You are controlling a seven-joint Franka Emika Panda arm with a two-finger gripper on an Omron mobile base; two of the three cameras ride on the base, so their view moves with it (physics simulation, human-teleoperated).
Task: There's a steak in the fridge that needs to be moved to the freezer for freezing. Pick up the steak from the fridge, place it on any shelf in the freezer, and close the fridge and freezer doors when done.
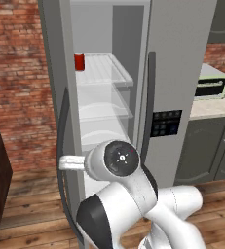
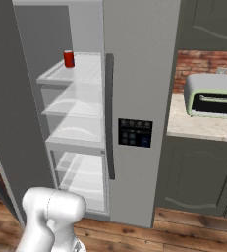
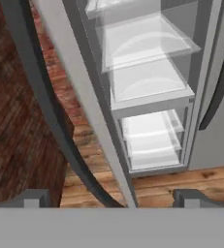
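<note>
Fridge [image 2: 75, 123] door [image 1: 58, 97] is swung open toward us; we see its edge and dark curved handle [image 3: 45, 106] running diagonally through the hand view. The freezer door [image 2: 139, 98] is closed, with its black dispenser panel [image 2: 134, 132] and its own dark handle [image 2: 109, 118] along the seam.

Inside the fridge we see clear glass shelves [image 2: 78, 101] stacked over clear drawers [image 3: 150, 140] at the bottom. A red can [image 2: 69, 58] stands upright at the front left of the top visible shelf; we also see it in the left base view [image 1: 79, 62]. We can't spot the steak on any shelf or in any drawer that shows, so we cannot tell where it sits.

Claw [image 3: 111, 198]: both fingertips [image 3: 33, 198] stand wide apart at the bottom of the hand view, nothing between them. It points down and into the lower fridge, with the open door's edge crossing just in front of it. It touches nothing.

The arm's elbow sits low in front of the open fridge in both base views.

To the right of the unit, a light green toaster oven [image 2: 212, 96] stands on the pale counter [image 2: 198, 128] above dark grey cabinets [image 2: 198, 177]. Brick wall [image 1: 16, 73] to the left, wood floor [image 3: 16, 145] below.
</note>
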